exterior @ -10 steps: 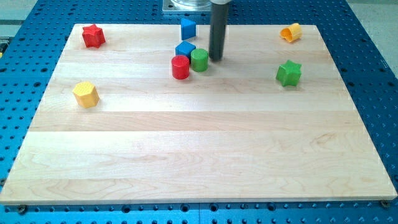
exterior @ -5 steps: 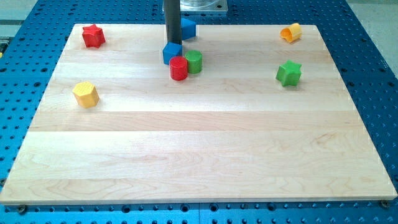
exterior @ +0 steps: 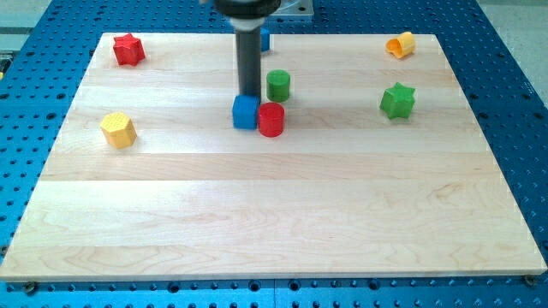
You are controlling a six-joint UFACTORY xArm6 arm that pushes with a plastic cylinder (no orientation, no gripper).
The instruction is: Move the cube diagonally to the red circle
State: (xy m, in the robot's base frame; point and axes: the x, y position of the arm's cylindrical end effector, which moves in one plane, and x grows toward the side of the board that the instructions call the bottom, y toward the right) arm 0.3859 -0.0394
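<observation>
The blue cube (exterior: 246, 112) sits near the board's upper middle, touching the red cylinder (exterior: 271, 120) at its right. My tip (exterior: 249, 94) stands right behind the cube, at its top edge in the view, touching or nearly touching it. The rod rises from there to the view's top. The green cylinder (exterior: 277, 85) stands apart, up and to the right of the red cylinder.
A second blue block (exterior: 264, 39) shows partly behind the rod at the board's top edge. A red star (exterior: 128, 50) is at top left, a yellow hexagonal block (exterior: 118, 129) at left, a green star (exterior: 397, 100) at right, an orange block (exterior: 400, 44) at top right.
My tip swung left behind the cube, then came down the view, pushing the cube and the red cylinder downward and slightly right, away from the green cylinder.
</observation>
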